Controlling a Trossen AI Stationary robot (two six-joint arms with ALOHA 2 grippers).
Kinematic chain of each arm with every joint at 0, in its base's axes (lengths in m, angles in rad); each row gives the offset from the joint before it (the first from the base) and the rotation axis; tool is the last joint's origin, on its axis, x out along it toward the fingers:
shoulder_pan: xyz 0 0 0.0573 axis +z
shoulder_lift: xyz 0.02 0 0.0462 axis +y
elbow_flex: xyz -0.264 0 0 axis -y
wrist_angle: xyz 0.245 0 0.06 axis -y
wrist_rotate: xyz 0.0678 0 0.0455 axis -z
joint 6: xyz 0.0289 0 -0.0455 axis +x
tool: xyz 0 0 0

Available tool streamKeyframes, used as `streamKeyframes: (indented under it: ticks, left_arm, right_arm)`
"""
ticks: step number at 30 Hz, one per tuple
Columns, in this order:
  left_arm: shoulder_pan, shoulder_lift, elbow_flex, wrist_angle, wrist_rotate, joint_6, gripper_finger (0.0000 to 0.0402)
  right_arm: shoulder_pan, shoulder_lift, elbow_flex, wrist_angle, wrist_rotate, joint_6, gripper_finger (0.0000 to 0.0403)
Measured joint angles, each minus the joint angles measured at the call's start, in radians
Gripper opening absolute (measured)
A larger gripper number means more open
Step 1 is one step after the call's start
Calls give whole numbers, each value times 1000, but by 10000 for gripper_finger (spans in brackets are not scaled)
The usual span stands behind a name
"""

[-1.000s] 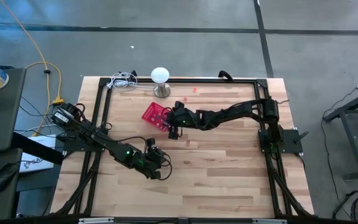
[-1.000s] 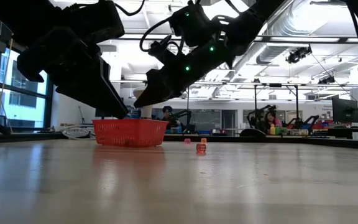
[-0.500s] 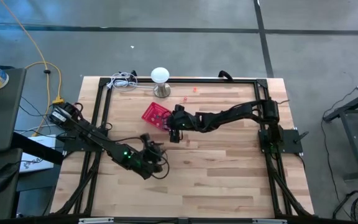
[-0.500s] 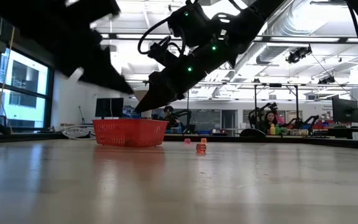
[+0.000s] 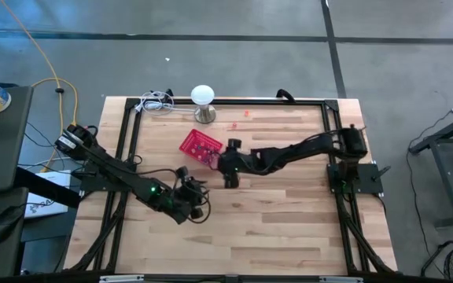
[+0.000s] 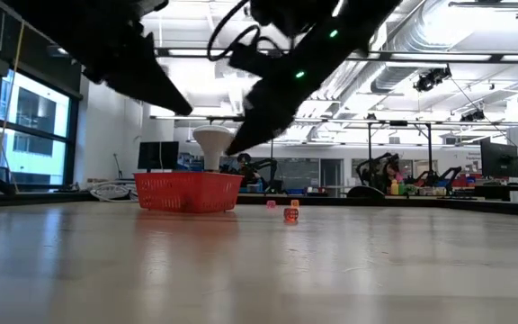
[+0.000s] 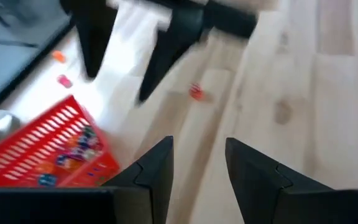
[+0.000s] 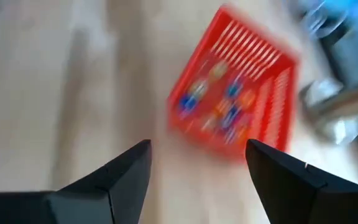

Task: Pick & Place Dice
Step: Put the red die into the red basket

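Observation:
The dice are tiny coloured cubes. Several lie in the red mesh basket. Loose ones rest on the table beyond it: orange and pink, near the far edge. A red die lies on the wood beside my right gripper. My right gripper hangs open and holds nothing, just right of the basket and above the table. My left gripper is open and holds nothing, nearer the table's near edge, facing the basket.
A white lamp on a metal foot stands at the far edge behind the basket, with white cables beside it. A black frame borders the table. Bare wood spreads across the near half.
My right gripper has drawn back from over the basket toward the table's near right. My left gripper has lifted higher and shifted slightly toward the table's far edge. The basket and the loose dice have stayed in place.

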State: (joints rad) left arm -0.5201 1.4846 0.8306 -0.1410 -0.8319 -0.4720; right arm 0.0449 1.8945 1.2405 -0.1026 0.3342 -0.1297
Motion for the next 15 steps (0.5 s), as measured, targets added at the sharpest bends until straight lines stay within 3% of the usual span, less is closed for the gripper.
streamKeyframes:
  ticks: [7, 11, 15]
  left_arm:
    - [0, 0, 0, -10, 54, -13, 139]
    - [0, 0, 0, -13, 93, -31, 139]
    - [-12, 0, 0, -17, 115, -52, 139]
  right_arm:
    - [76, -60, -2, -329, -45, 166, 252]
    - [112, -60, -49, -367, -54, 221, 252]
    - [139, -59, -126, -274, -52, 275, 252]
